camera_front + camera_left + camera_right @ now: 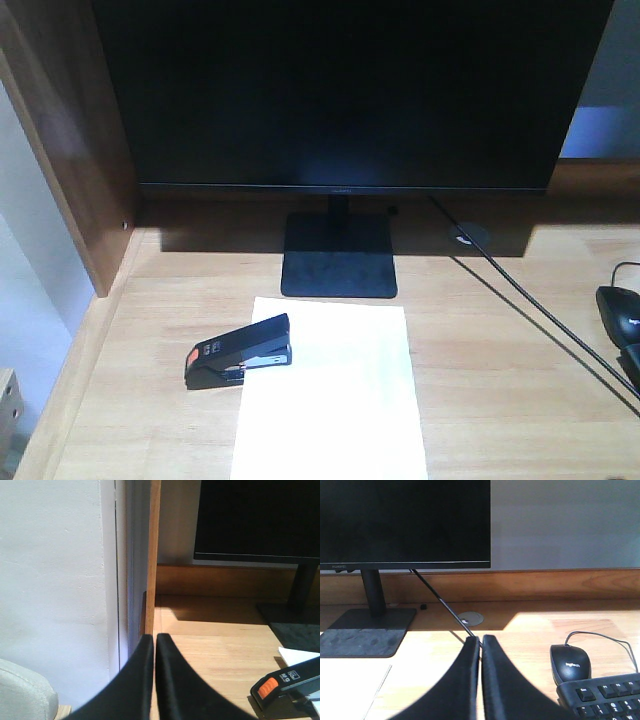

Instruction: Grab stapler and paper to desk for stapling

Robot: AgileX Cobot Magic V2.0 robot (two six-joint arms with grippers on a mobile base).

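Note:
The black stapler [240, 352] with its orange-red patch lies on the desk [500, 340], its front end resting over the left edge of the white paper [335, 395]. In the left wrist view the stapler [287, 682] shows at the lower right, with a corner of the paper [300, 656] behind it. My left gripper [154, 637] is shut and empty, up by the desk's left edge, well left of the stapler. My right gripper [481, 639] is shut and empty, above the desk [530, 630] between the paper [345, 685] and the mouse. Neither gripper shows in the front view.
A black monitor [345, 90] on a flat stand [338, 255] fills the back. Its cable [540, 315] runs diagonally to the right. A black mouse [570, 663] and keyboard [605, 697] lie at the right. A brown side panel [70, 130] bounds the left.

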